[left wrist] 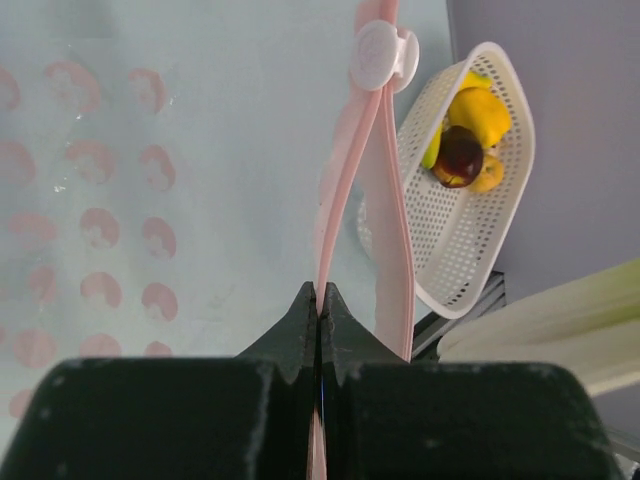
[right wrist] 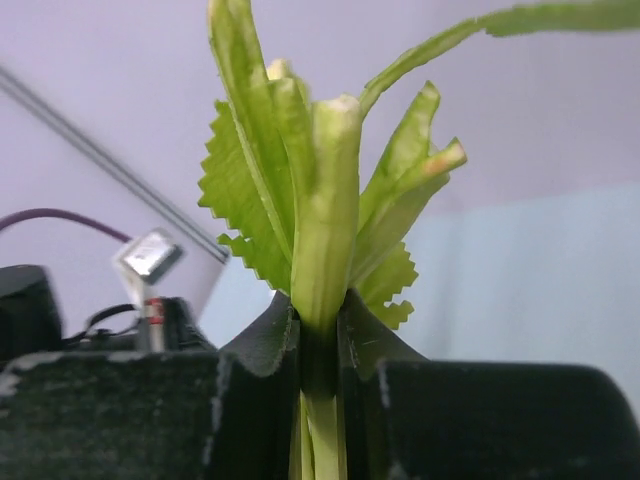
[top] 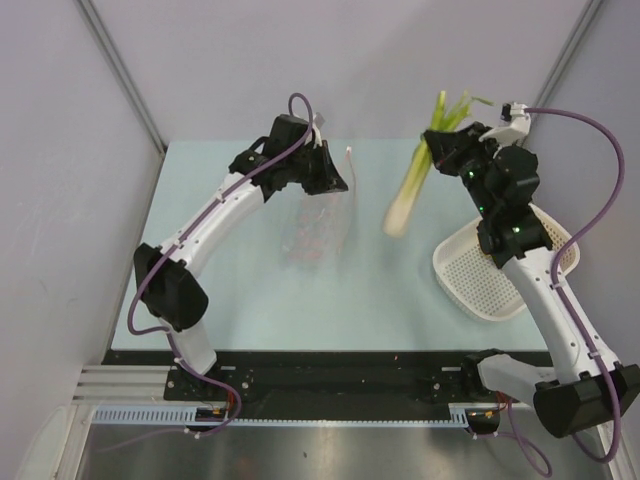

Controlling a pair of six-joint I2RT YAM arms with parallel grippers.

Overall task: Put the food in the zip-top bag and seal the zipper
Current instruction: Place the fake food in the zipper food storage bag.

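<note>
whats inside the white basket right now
A yellow banana, a dark red-purple round fruit and a small orange-yellow fruit lie in the white basket, seen from the left wrist. From above, the right arm covers them.

Both arms share one build: white shells over the long links, black housings at the joints, black bases. A purple cable (top: 291,101) runs along the left arm (top: 215,225). Another purple cable (top: 560,111) loops beside the right arm (top: 555,300), whose dark housings carry small green lights (top: 515,230). The left gripper (left wrist: 318,300) and right gripper (right wrist: 318,315) have matte black fingers tapering to pointed tips.
</note>
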